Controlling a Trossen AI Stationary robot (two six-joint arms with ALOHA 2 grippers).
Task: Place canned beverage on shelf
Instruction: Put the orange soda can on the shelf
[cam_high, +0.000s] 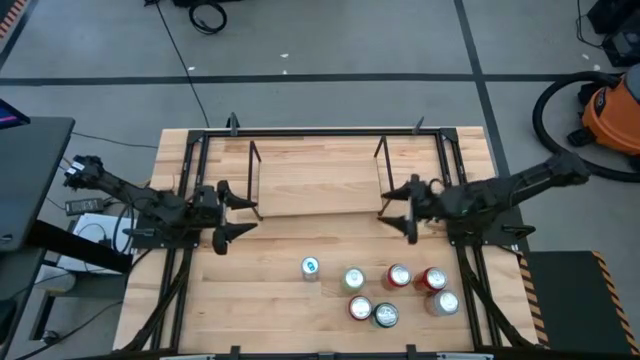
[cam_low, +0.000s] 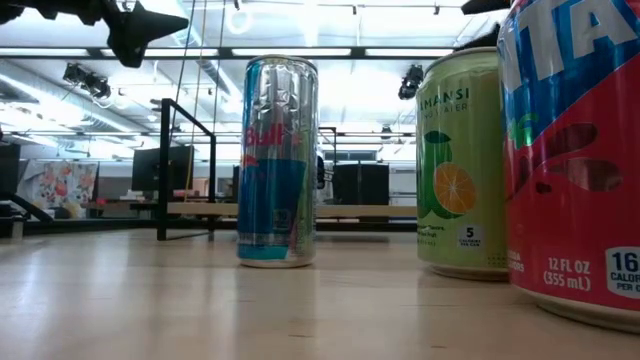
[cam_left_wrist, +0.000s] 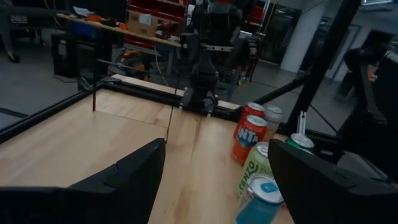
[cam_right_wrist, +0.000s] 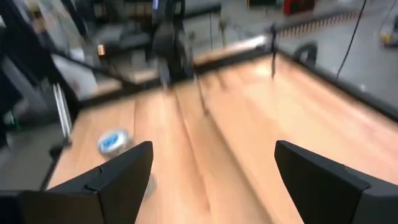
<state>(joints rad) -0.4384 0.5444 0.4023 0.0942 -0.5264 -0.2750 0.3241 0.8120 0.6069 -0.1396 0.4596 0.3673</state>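
Cans (cam_high: 385, 290) cluster on the wooden table (cam_high: 270, 300); left gripper (cam_high: 232, 212) and right gripper (cam_high: 393, 209) spread, empty.

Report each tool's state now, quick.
Left tool: open, holding nothing, beside the shelf.
Right tool: open, holding nothing, at the shelf's other end.
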